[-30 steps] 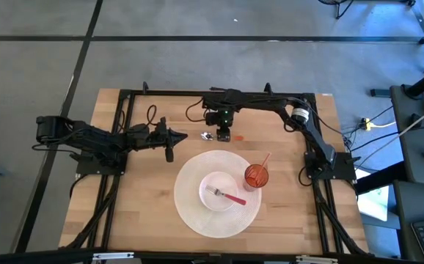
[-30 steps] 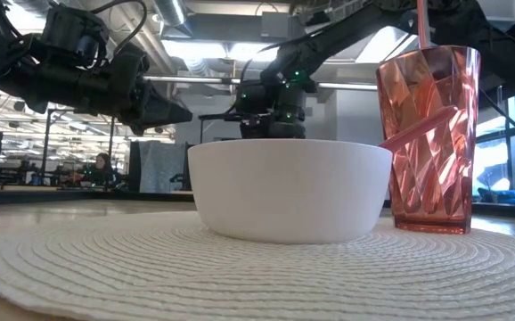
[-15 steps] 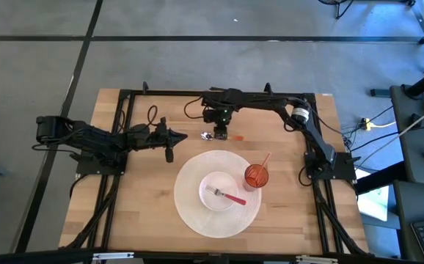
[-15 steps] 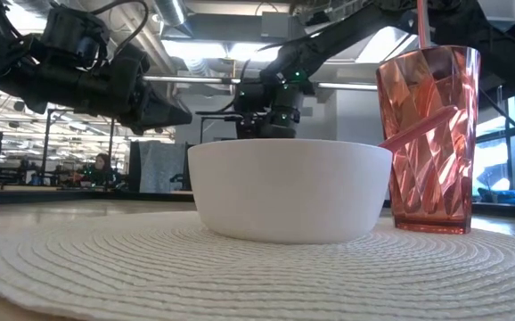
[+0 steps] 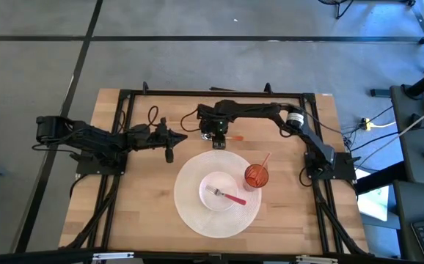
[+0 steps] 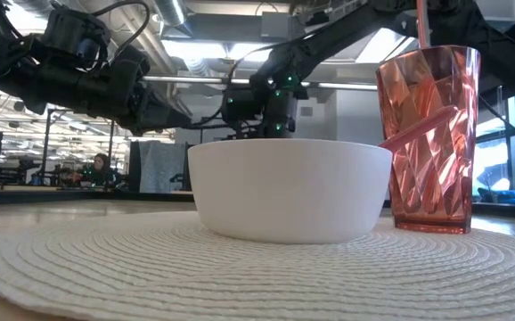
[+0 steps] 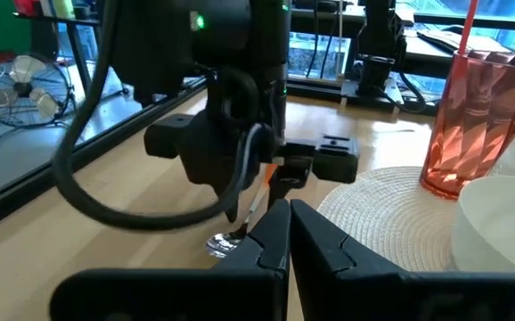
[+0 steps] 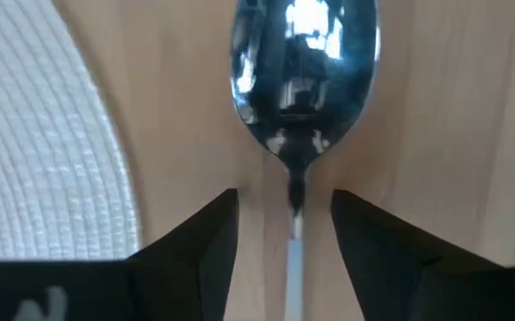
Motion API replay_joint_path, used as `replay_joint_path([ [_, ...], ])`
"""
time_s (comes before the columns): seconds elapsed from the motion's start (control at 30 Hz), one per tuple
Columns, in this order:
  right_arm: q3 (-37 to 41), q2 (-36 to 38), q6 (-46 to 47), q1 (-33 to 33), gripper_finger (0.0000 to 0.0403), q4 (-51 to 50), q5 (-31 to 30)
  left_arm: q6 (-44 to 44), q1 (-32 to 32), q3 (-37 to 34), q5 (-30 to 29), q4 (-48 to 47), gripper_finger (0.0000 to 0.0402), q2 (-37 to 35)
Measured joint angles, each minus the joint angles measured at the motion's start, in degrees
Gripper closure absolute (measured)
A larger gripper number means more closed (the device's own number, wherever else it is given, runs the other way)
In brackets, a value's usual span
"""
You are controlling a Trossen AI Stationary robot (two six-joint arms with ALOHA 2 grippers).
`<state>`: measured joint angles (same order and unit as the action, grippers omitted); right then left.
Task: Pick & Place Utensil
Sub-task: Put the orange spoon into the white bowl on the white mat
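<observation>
— Spoon [image 8: 304, 85] first: where is it now?

— On the worktop [image 5: 146, 205], just beyond the far edge of the round mat [image 5: 186, 209]. The right wrist view shows its shiny bowl with the thin neck running down between the right gripper [image 8: 284, 241]'s two fingers [image 8: 200, 241]. The fingers stand parted on either side of the neck, not clenched on it.

— What differs from a second ago?

— In the high view the right gripper [image 5: 217, 139] has slid along the far side of the mat toward the left arm and now sits lower over the spoon, which was already beneath it. The bowl [image 5: 219, 192], the fork [image 5: 227, 195] in it and the red cup [image 5: 255, 176] on the mat have not moved. The left gripper [image 5: 169, 152] has stayed put off the mat's far left side, fingers pressed together with nothing between them.

— Anything hard to make out?

— From above the spoon is partly hidden under the right arm; only part of the shiny bowl and an orange bit of handle [image 5: 238, 138] show. In the low view the bowl [image 6: 289, 189] blocks the worktop behind it, so the spoon cannot be seen there. The left wrist view catches the spoon's bowl [image 7: 224, 241] beside its own fingers [image 7: 271, 241], partly covered. Whether the right fingers touch the neck, I cannot tell.
</observation>
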<state>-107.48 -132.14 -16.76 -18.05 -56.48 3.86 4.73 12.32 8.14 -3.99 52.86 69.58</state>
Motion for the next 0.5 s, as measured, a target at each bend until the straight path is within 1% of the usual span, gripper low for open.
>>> replay_joint_path([
  [0.17, -0.11, -0.81, -0.53, -0.64, 0.0221, -0.34, 1.33, 0.00, 0.02, 0.00, 0.01, -0.01, 0.0398, 0.00],
  [0.23, -0.12, -1.08, -2.03, -0.57, 0.0233, -0.78, 0.70, 0.00, 0.00, 0.00, 0.02, 0.00, 0.0398, 0.00],
  [0.33, -0.11, -1.27, -3.13, -0.60, 0.0276, -0.76, -0.44, 0.00, 0.00, 0.00, 0.00, 0.01, 0.0398, 0.00],
  [0.5, -0.05, -1.37, -4.40, -0.79, 0.0381, -0.06, -1.44, 0.17, 0.01, 0.00, 0.00, 0.02, 0.0398, 0.00],
])
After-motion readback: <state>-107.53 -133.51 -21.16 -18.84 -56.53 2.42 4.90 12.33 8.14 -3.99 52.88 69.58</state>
